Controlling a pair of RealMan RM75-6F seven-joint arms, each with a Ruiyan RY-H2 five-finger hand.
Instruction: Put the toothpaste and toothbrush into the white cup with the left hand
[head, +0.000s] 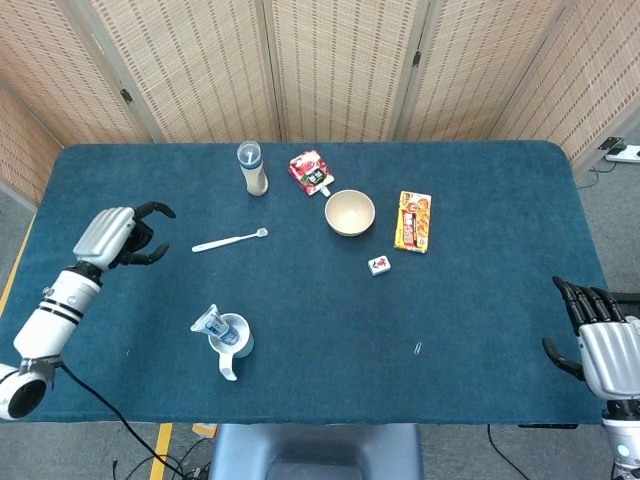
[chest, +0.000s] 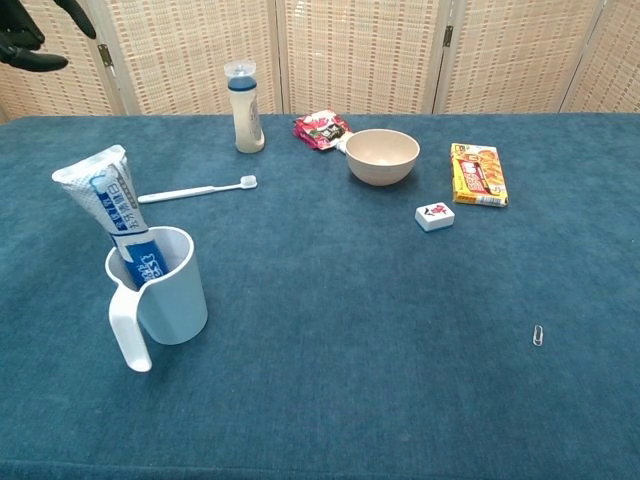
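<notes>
left hand: hanging over the table's left side, fingers spread and curled a bit, holding nothing
toothbrush: lying flat just beyond those fingertips, not touching them
toothpaste: sitting in the white cup, leaning, well clear of the fingers on the near side
right hand: idling at the table's near right corner, fingers loosely apart, gripping nothing

Camera layout: a high head view and a low chest view.
The head view looks steeply down on the whole table; the chest view faces across it, nearer, sharing its middle.
</notes>
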